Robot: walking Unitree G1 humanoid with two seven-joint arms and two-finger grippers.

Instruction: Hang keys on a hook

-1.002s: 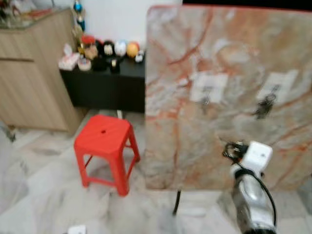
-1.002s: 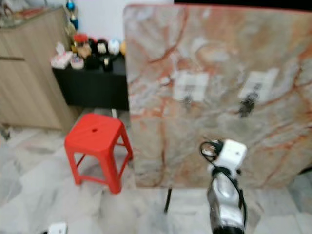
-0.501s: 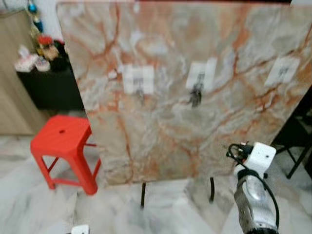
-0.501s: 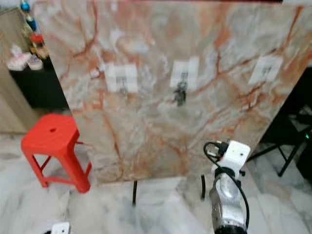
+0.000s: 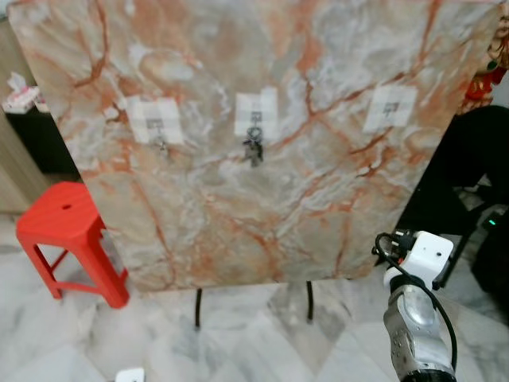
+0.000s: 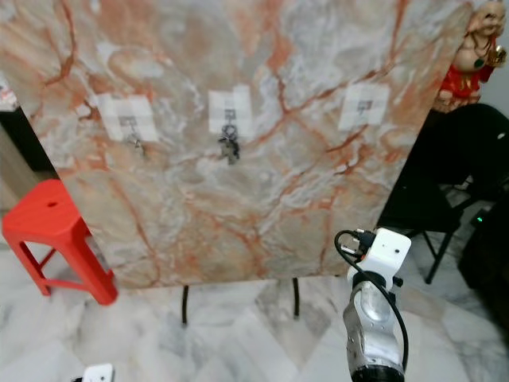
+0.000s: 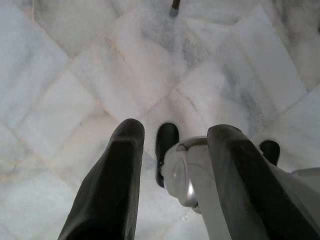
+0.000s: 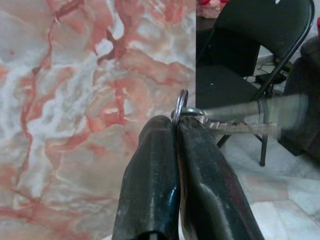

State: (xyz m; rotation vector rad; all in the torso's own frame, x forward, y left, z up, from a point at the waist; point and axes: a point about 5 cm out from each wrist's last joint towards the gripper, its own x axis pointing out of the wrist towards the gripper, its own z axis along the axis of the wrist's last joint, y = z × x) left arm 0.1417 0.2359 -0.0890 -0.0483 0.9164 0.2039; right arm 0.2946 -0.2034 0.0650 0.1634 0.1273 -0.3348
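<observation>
Nearest you, your right gripper (image 8: 175, 131) is pinched closed on the ring of the keys (image 8: 235, 120), low by the marble board's (image 5: 238, 223) lower right corner, while your left gripper (image 7: 172, 150) hangs open over the floor (image 7: 75, 75). Farther off, three hooks cross the board: the left hook (image 5: 160, 135), the middle hook (image 5: 254, 131) already carrying keys, and the right hook (image 5: 389, 110) near the right edge.
</observation>
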